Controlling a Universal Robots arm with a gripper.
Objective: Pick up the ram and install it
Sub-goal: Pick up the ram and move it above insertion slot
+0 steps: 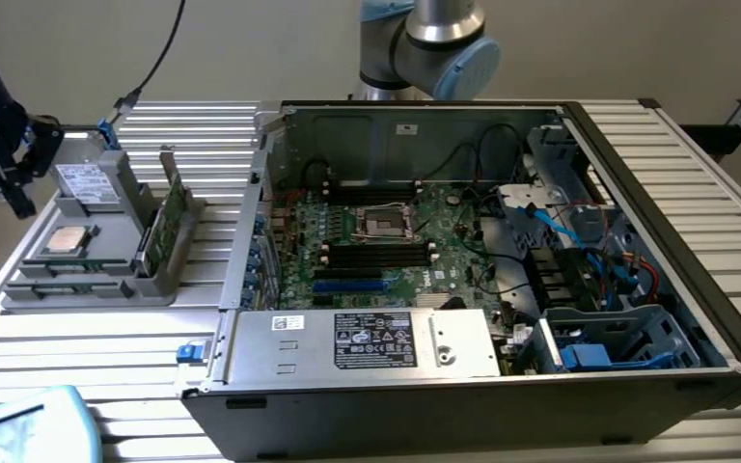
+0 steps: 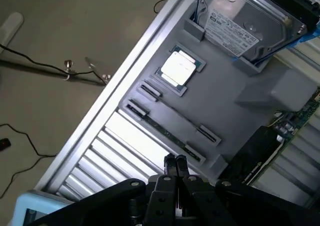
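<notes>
**Slatted metal table [image 1: 88, 352]: gripper [image 1: 13, 193] closed on nothing, ram [image 2: 165, 132] in its holder**

From the exterior view I see an open computer case [image 1: 500, 289] taking the middle of the table and the exterior view's right, with its motherboard [image 1: 384, 241] exposed. A grey parts holder [image 1: 151, 285] lies along the table's edge on the exterior view's left, just beside the case. It carries a grey drive [image 1: 85, 181] at its far end and a silver processor [image 1: 68, 239] near its middle. A green card [image 1: 171, 217] stands upright along the side nearest the case. The gripper hangs over the slats by the holder's near edge (a dark shape against the floor).

From the wrist view, the fingers [image 2: 170, 162] are pressed together with nothing between them. They hover above the bare slats just beside the holder's outer edge. The ram stands on edge in the slot nearest that edge, with a clip at each end. A second slot [image 2: 180, 113] lies between it and the processor, and the drive sits beyond.
</notes>
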